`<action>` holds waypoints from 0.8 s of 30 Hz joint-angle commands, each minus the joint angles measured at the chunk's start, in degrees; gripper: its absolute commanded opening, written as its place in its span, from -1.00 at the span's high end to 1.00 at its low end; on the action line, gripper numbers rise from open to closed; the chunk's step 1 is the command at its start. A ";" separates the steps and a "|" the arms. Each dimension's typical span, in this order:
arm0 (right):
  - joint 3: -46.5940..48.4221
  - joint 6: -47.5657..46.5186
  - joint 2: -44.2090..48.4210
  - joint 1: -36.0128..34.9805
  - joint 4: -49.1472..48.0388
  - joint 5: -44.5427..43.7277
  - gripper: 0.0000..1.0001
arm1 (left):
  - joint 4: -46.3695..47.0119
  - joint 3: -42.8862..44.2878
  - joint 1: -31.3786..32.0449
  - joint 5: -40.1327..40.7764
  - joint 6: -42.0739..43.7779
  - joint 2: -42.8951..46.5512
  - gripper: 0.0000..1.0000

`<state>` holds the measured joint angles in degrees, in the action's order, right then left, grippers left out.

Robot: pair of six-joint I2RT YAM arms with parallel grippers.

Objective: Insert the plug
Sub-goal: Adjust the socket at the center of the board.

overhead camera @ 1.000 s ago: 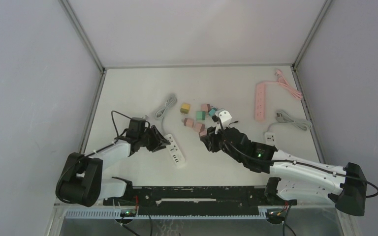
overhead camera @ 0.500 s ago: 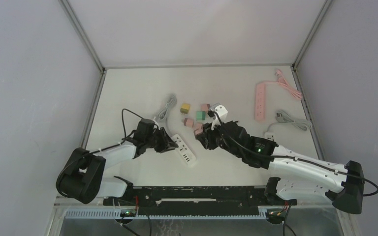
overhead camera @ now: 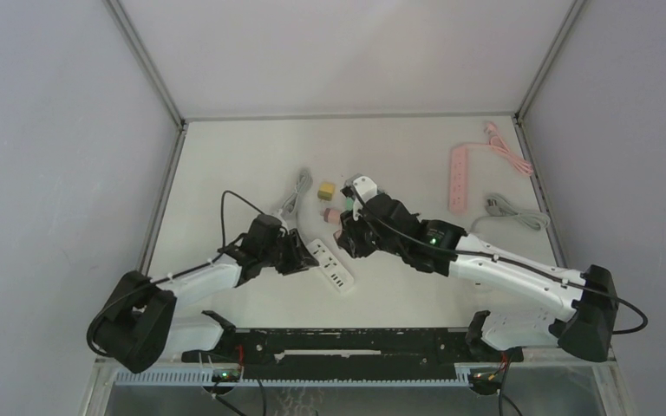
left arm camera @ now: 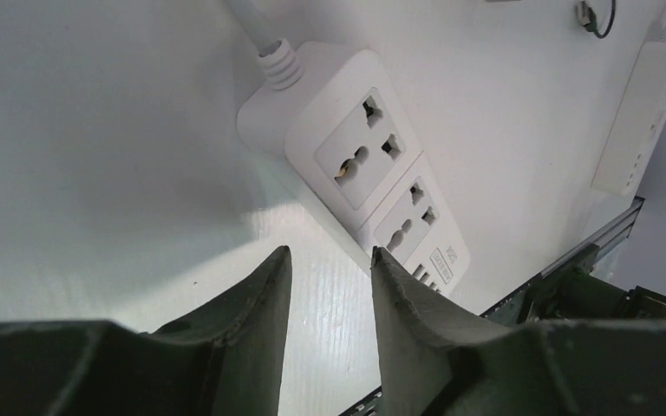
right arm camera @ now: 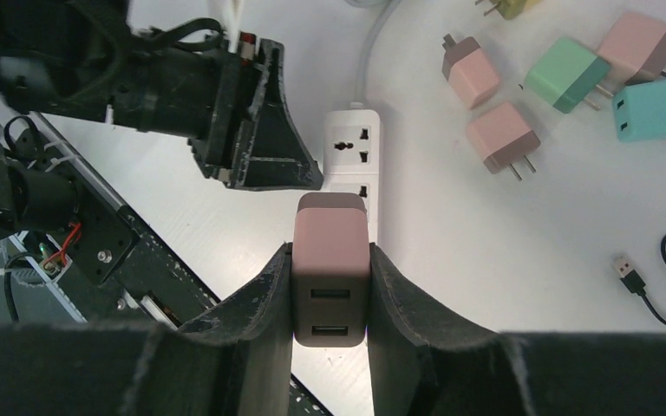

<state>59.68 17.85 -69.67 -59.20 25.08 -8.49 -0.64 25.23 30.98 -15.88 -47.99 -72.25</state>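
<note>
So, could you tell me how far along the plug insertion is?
Done: the right hand grips the pink charger plug. In hand: it hangs over the white power strip, the open left hand beside it. Left: plugging it in; both sockets look empty.
</note>
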 commanded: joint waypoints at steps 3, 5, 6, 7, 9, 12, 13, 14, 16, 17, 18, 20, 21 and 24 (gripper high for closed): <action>7.07 -3.24 -4.52 3.41 3.62 6.34 1.00 | -4.79 2.32 -1.67 4.21 3.08 6.35 0.00; 8.85 -3.96 -6.52 4.33 4.96 7.46 1.00 | -3.77 2.03 -2.76 3.50 2.95 6.20 -0.04; 9.76 -4.37 -7.45 4.74 5.63 7.92 1.00 | -2.97 1.87 -3.72 2.97 2.89 5.84 -0.05; 10.50 -4.72 -8.41 5.12 6.38 8.35 1.00 | -2.10 1.76 -5.12 2.24 2.55 5.28 -0.06; 12.88 -5.40 -10.45 5.96 7.87 9.23 1.00 | 0.15 1.66 -6.52 0.49 1.68 3.98 -0.07; 15.51 -6.40 -13.60 6.73 9.77 10.23 1.00 | 3.53 2.65 -7.24 -0.24 1.06 1.45 -0.07; 16.36 -6.75 -14.66 6.85 10.14 10.53 1.00 | 4.10 3.34 -7.25 -0.21 1.10 0.33 -0.07; 16.97 -7.03 -15.47 6.98 10.42 10.93 1.00 | 4.56 4.07 -7.25 -0.25 1.12 -0.86 -0.07; 18.49 -7.54 -17.10 7.15 10.96 11.72 1.00 | 5.17 5.35 -7.25 -0.25 1.34 -3.16 -0.04; 18.96 -7.88 -17.75 7.17 11.22 12.07 1.00 | 5.43 5.77 -7.32 -0.36 1.48 -4.25 -0.02; 19.36 -8.06 -18.42 7.23 11.42 12.31 1.00 | 5.66 6.05 -7.26 -0.50 1.65 -5.18 0.00; 19.80 -8.38 -19.46 7.38 11.63 12.77 1.00 | 6.35 6.36 -7.30 -1.18 2.12 -6.99 0.05; 19.96 -8.50 -20.19 7.55 11.78 13.17 1.00 | 6.62 6.41 -7.26 -1.55 2.25 -7.82 0.08; 20.78 -8.62 -21.78 8.06 12.49 14.07 1.00 | 7.76 6.35 -7.13 -3.21 2.53 -10.34 0.17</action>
<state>77.45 10.66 -90.41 -51.79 37.17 3.64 3.64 29.39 23.97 -16.29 -46.52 -80.16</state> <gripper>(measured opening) 0.379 0.440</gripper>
